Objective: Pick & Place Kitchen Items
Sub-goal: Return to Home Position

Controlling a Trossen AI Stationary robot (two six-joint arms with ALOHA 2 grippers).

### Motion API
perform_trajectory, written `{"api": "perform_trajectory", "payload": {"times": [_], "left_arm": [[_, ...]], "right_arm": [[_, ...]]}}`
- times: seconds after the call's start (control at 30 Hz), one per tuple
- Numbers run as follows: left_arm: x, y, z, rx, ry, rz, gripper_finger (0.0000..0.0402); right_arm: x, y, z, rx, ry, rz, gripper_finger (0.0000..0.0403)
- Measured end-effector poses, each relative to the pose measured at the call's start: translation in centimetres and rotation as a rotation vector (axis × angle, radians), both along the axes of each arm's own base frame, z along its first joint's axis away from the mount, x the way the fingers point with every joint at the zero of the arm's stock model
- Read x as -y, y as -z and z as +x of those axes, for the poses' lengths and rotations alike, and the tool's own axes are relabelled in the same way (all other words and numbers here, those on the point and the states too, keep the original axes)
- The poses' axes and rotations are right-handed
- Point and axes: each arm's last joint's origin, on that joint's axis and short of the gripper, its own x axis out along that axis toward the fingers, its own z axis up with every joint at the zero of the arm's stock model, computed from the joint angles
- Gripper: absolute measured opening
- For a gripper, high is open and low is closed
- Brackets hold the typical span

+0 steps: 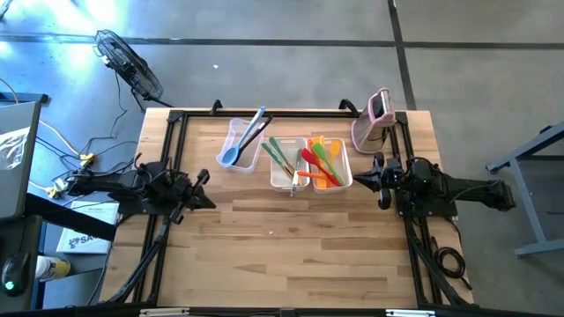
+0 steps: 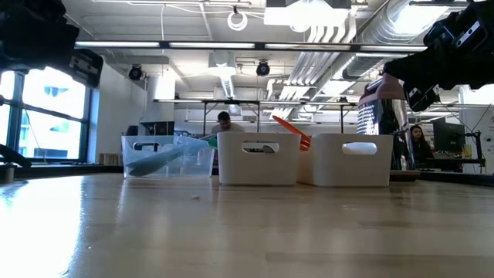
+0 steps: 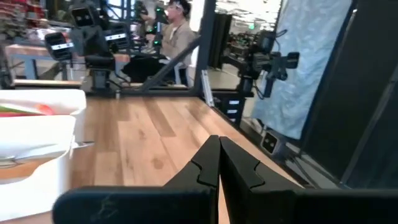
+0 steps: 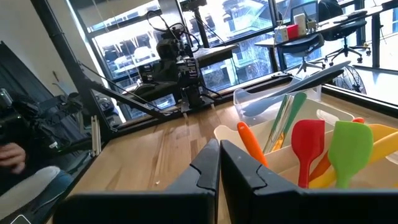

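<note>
at the back of the table (image 1: 291, 238), three tubs stand in a row. the left tub (image 1: 234, 130) holds a blue spoon (image 1: 231, 157) and a black utensil (image 1: 257, 132). the middle tub (image 1: 275, 181) holds green utensils (image 1: 280, 157). the right tub (image 1: 346, 180) holds a red spatula (image 4: 308, 140), green spatula (image 4: 349, 146), orange spatula (image 4: 250, 142) and yellow utensil (image 4: 379, 134). a gadget (image 1: 377, 119) stands just behind it. the left gripper (image 3: 218, 146) hovers at the table's left side, fingers pressed together on nothing. the right gripper (image 4: 219, 148), near the right tub, is likewise closed and empty.

Utensils (image 1: 317, 163) lie in three tubs (image 2: 258, 166) standing side by side.
</note>
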Motion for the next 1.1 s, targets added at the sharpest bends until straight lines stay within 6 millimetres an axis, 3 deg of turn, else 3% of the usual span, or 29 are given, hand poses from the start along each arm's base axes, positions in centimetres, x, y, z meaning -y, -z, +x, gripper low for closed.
{"api": "perform_trajectory", "payload": {"times": [1.1], "left_arm": [[-0.19,0.22,0.14,-0.019,-0.072,-0.001,0.0000]], "right_arm": [[0.00,0.01,0.00,-0.001,0.000,0.000,0.0004]]}}
